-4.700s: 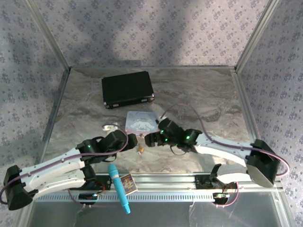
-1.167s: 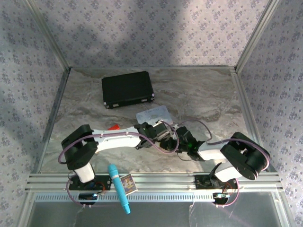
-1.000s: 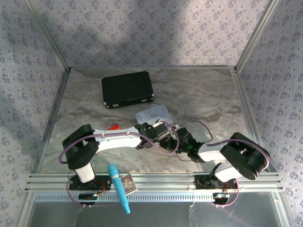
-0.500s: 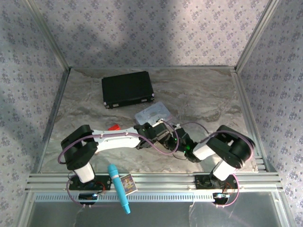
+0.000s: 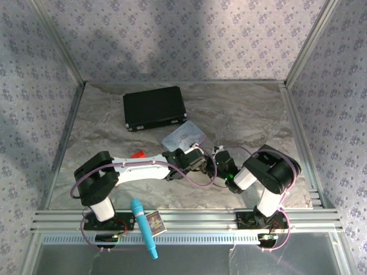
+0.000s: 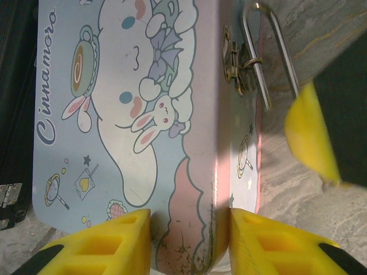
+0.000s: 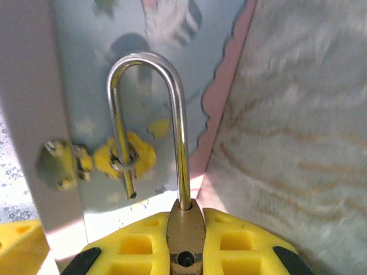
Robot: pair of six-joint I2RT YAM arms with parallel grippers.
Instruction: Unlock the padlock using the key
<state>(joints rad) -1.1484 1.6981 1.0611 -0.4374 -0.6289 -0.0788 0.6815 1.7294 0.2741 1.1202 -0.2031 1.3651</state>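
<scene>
The padlock's brass body point(image 7: 185, 229) sits pinched between the yellow fingers of my right gripper point(image 7: 185, 243), which is shut on it. Its silvery shackle point(image 7: 178, 103) stands open, the free leg threaded through the ring of the hasp point(image 7: 123, 157) on the pastel tin point(image 6: 132, 114). The keyhole faces the camera with nothing in it; the key is out of view. My left gripper point(image 6: 189, 240) is part open around the tin's lower corner, a yellow finger point(image 6: 109, 246) on each side. From above, both grippers meet beside the tin point(image 5: 182, 136).
A black case point(image 5: 153, 107) lies at the back left. A small red block point(image 5: 136, 153) sits just behind my left arm. A turquoise tool point(image 5: 143, 226) and a small printed box point(image 5: 156, 220) rest on the front rail.
My right arm has folded in, its elbow swinging left toward the tin. The tin has tipped and shifted slightly to the back right. My left jaws have narrowed around the tin.
</scene>
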